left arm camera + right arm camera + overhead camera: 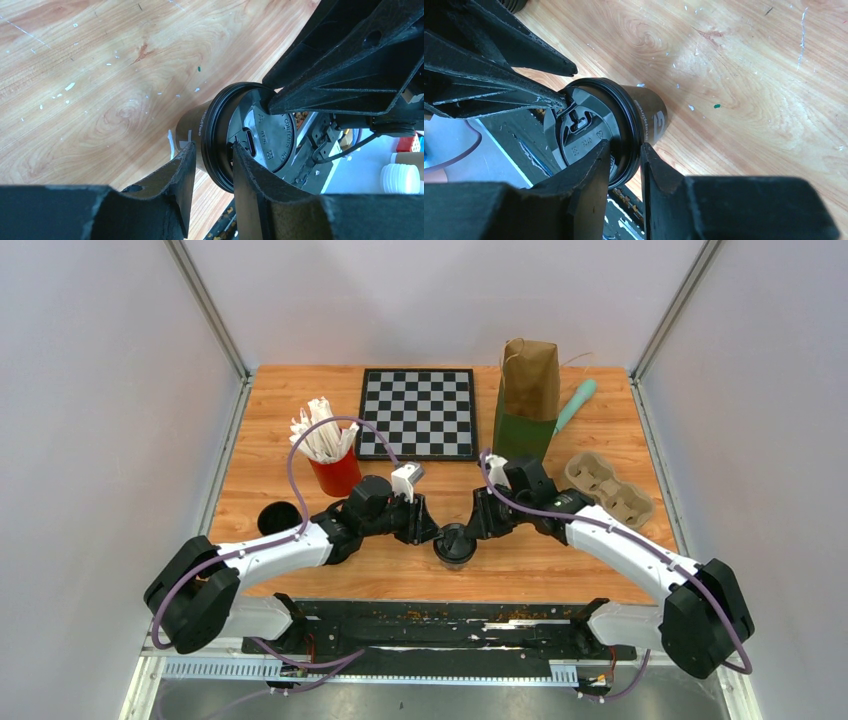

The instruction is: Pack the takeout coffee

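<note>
At table (560,565) front — right gripper (625,150) apparently pinches coffee cup (651,117) rim; left gripper (214,152) straddles it, grip unclear.

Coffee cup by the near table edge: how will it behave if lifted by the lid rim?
Likely light and fairly stiff: a small disposable cup with a rigid-looking black lid. The left fingers and right fingers straddle the lid rim, so the lid might pop off under load. The smooth wall could slip; being round, it may roll if tipped.
</note>
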`<state>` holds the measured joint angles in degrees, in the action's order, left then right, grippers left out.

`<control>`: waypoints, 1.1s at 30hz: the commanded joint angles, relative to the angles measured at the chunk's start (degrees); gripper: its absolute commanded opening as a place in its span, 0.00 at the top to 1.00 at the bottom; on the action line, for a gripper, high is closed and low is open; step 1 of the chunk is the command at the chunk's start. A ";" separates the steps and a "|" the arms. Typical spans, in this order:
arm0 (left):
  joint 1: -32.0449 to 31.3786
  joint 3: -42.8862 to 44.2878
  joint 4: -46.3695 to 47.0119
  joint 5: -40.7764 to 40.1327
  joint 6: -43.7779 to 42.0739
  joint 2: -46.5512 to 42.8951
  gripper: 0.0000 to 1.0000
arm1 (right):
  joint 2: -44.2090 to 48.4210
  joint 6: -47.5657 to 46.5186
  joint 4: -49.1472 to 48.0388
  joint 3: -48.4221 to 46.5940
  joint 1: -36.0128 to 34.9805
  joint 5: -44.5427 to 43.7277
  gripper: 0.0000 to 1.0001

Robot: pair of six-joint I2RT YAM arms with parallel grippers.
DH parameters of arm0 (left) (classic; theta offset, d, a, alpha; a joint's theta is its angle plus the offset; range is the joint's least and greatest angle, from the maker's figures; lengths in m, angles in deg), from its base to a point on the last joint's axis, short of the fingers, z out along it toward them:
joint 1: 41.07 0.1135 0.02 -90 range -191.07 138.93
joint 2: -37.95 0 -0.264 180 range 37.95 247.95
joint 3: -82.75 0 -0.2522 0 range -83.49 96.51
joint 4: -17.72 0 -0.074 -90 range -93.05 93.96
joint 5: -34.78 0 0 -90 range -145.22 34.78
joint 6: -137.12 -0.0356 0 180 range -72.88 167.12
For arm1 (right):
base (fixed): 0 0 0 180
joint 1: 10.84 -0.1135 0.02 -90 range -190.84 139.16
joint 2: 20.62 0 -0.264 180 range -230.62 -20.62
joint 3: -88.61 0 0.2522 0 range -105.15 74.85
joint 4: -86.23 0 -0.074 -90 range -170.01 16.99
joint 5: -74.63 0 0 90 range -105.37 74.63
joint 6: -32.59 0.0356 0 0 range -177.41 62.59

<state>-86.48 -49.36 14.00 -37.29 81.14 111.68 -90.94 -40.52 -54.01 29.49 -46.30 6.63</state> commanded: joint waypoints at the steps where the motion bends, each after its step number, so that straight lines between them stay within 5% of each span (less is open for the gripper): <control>1: -0.30 -2.74 -3.23 -1.91 -1.88 1.05 0.61 | -0.11 -0.32 -0.80 4.38 0.88 -2.56 0.73; 15: -0.60 -4.90 -3.34 -2.37 0.33 -0.47 0.63 | 1.64 2.09 -9.85 15.33 3.48 2.64 0.72; 24: -1.70 -7.10 0.79 -0.49 5.49 -3.99 0.62 | -0.40 -2.37 -14.38 9.60 3.52 10.53 0.65; 33: -1.79 -6.62 1.11 -1.66 7.14 -4.33 0.61 | 0.58 -2.60 -4.88 1.24 3.47 7.41 0.39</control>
<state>-87.64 -55.06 18.19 -37.79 88.20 107.35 -91.47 -41.48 -65.27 35.26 -42.67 16.60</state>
